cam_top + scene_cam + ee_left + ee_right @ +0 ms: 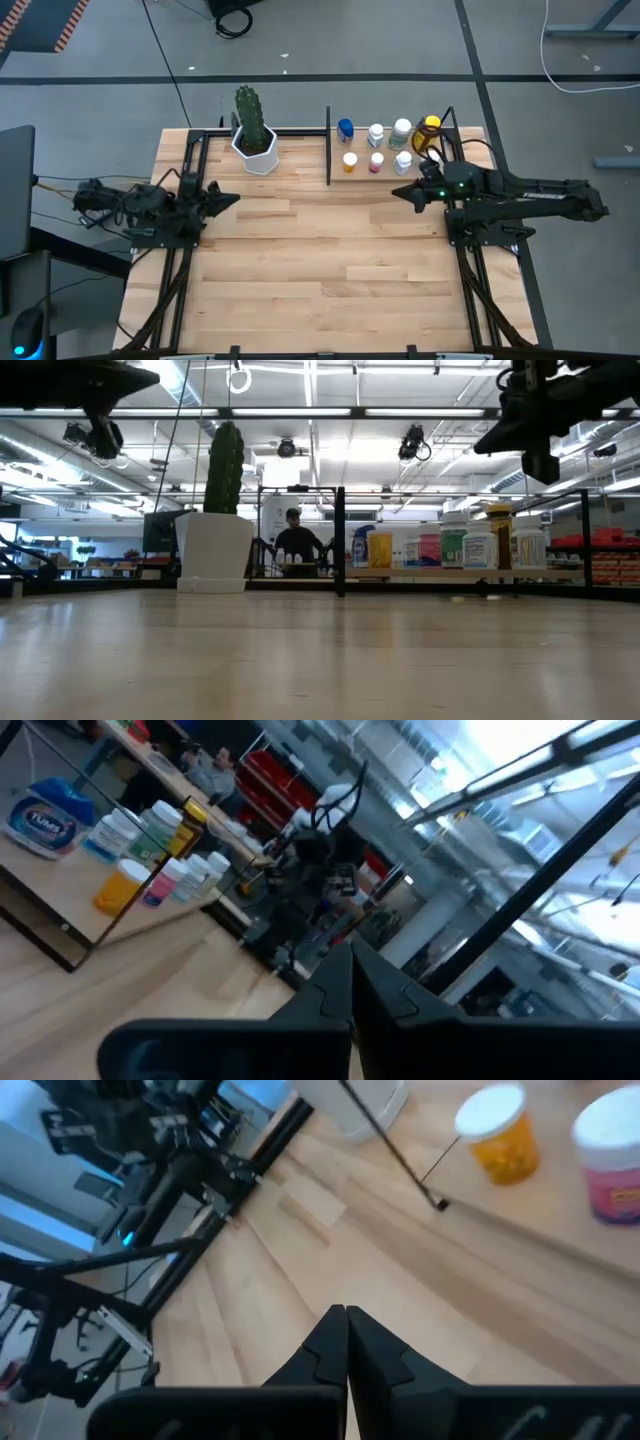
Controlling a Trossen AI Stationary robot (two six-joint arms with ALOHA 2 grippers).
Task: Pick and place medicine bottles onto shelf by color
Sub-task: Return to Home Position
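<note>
My left gripper [232, 199] hung above the left side of the table [320, 270], well apart from the shelf [362, 147]. Its two fingers [330, 992] were pressed together tip to tip with nothing between them. My right gripper [397, 192] hung over the right side, just in front of the shelf, and its fingers [325, 1348] had likewise met, empty.

The medicine bottles [376, 134] all stood upright on the shelf in two rows, none on the bare table. In the back row a blue bottle [345, 128] stood at the left end and an amber-yellow bottle [431, 125] at the right, with two white-capped ones between. In front stood an orange bottle [350, 160], then a pink bottle [377, 161]. Beside it, nearest my right arm, were two white bottles [403, 162]. Their labels looked pale, though I could not be sure. I counted eight.

The white cactus pot [258, 150] sat left of the shelf, beyond a black post [328, 145].
</note>
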